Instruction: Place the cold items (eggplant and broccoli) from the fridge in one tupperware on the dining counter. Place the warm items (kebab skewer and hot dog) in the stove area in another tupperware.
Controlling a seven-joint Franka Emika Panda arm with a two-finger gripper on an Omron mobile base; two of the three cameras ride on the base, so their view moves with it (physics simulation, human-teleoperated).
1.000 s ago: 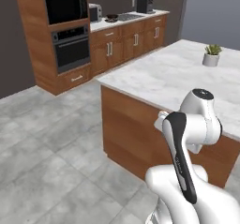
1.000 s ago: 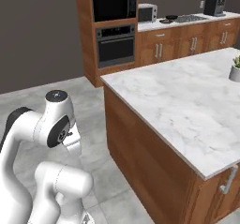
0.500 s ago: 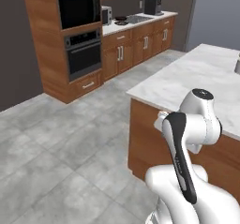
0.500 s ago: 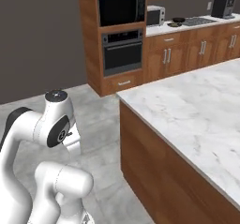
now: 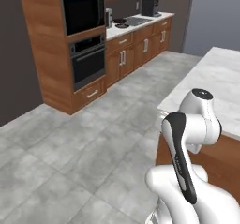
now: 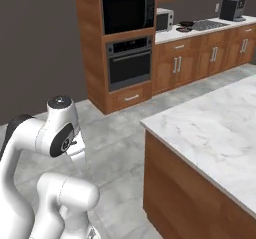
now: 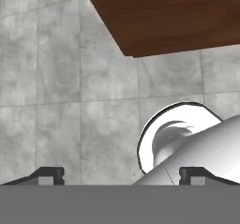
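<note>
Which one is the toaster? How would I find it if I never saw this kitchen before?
Find the tall wooden cabinet holding the black microwave above the black oven. Just right of it the pale counter begins, and the toaster is the first thing standing there. It is a small silvery box, unlike the flat stovetop and the dark coffee machine further along.

The white arm (image 5: 187,138) stays folded tightly above its base, elbow raised and the forearm tucked back down. The gripper (image 7: 122,174) is pointing toward the floor, its jaws standing wide apart with the two dark fingertips (image 7: 49,174) holding nothing between them.
</note>
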